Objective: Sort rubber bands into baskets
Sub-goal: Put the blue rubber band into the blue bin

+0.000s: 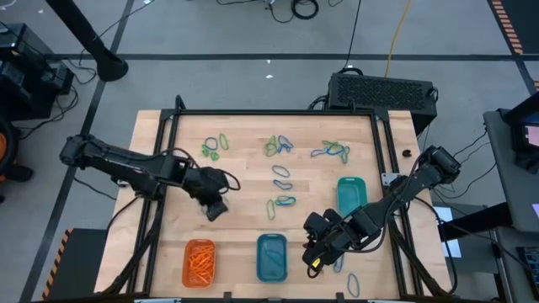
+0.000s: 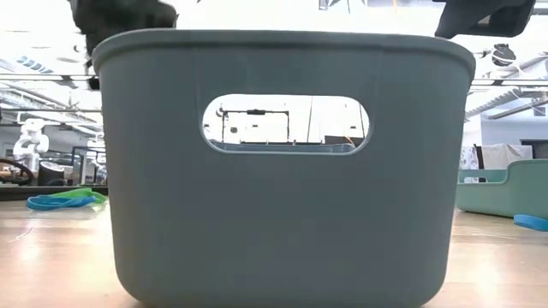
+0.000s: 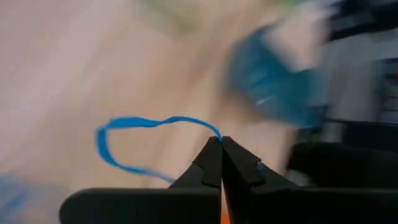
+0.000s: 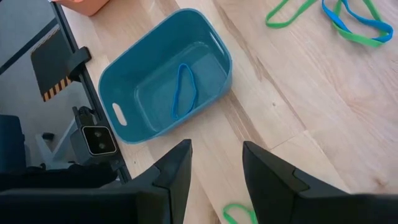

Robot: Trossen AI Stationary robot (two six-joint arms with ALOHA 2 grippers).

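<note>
My left gripper (image 3: 221,146) is pinched tight on a blue rubber band (image 3: 124,134), whose loop hangs off my fingertips above the wooden table (image 1: 244,227), left of centre. My right gripper (image 4: 216,163) stands partly open and holds nothing, just beside the blue basket (image 4: 134,78), where one blue band (image 4: 183,90) lies. The orange basket (image 1: 200,261) holds orange bands (image 1: 200,263).
</note>
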